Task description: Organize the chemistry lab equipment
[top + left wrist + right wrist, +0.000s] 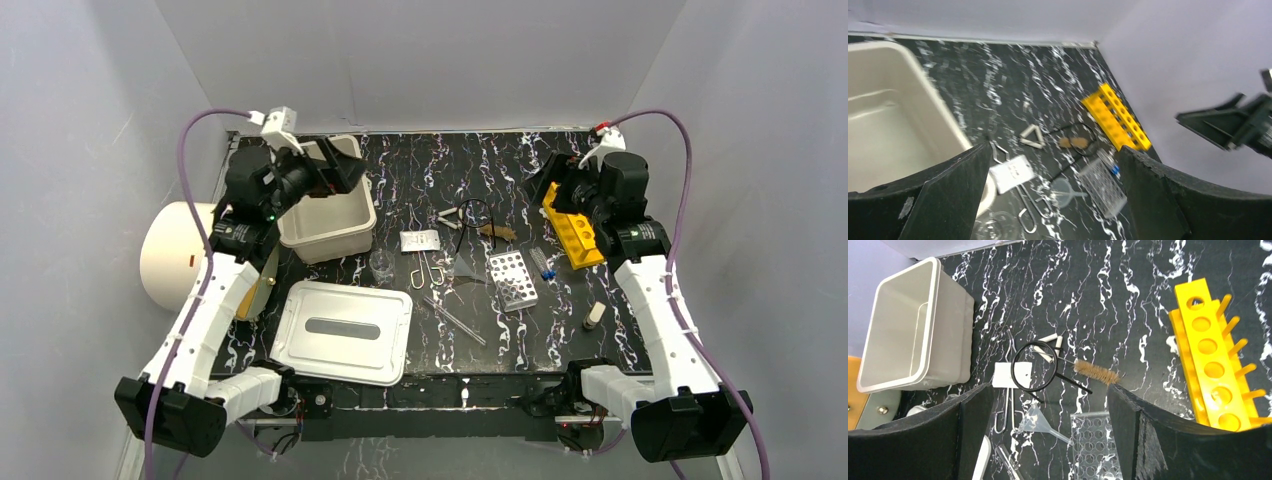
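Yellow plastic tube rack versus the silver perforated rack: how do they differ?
Colour: the yellow plastic tube rack is bright; the silver perforated rack is pale grey.
Holes: the yellow rack has one row of large holes plus side pegs; the silver rack has a grid of many small ones.
Place: the yellow rack lies farther right than the silver rack.
Both rest on the black marbled table.

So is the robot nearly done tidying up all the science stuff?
Barely started. Done: nothing, the cream plastic bin looks empty. In hand: nothing, the left hand and right hand hover open. Left: the yellow tube rack, silver holed rack, clear glass beaker and wire tongs all lie loose on the black marbled table.
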You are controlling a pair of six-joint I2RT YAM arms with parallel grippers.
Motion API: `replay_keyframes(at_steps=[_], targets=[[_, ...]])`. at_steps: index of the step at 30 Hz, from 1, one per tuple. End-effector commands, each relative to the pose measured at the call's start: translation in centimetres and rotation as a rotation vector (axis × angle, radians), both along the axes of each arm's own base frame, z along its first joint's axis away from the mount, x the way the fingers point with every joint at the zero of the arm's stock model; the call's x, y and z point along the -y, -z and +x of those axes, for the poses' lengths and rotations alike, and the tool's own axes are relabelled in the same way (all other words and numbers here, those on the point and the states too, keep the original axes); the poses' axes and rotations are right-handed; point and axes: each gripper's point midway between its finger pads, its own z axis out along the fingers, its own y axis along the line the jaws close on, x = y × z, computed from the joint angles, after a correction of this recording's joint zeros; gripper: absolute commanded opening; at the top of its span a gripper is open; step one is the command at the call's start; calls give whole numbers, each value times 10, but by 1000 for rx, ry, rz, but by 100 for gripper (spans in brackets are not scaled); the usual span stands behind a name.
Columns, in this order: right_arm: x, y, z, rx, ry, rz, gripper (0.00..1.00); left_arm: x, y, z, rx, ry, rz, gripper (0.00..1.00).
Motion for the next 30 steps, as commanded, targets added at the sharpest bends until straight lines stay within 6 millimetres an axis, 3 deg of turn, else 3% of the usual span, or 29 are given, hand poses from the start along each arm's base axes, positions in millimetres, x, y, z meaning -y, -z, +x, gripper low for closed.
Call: replay_keyframes(at_steps=[1, 9, 13, 18, 22, 25, 30], targets=[[-1, -4, -2, 19, 15, 54, 92, 52, -7, -12, 24, 213, -19, 98], [8, 31, -11, -110, 96, 69, 91, 146, 57, -13, -191, 271, 84, 98], [14, 43, -15, -164, 145, 71, 90, 178, 91, -11, -292, 270, 118, 94], [12, 62, -22, -225, 150, 89, 88, 199, 121, 6, -423, 209, 81, 71], [8, 71, -27, -248, 135, 108, 86, 217, 138, 26, -452, 166, 116, 64], [3, 76, -28, -257, 106, 121, 86, 217, 158, 42, -475, 107, 184, 57], [1, 74, -29, -236, 77, 109, 86, 221, 186, 50, -520, 105, 257, 55]])
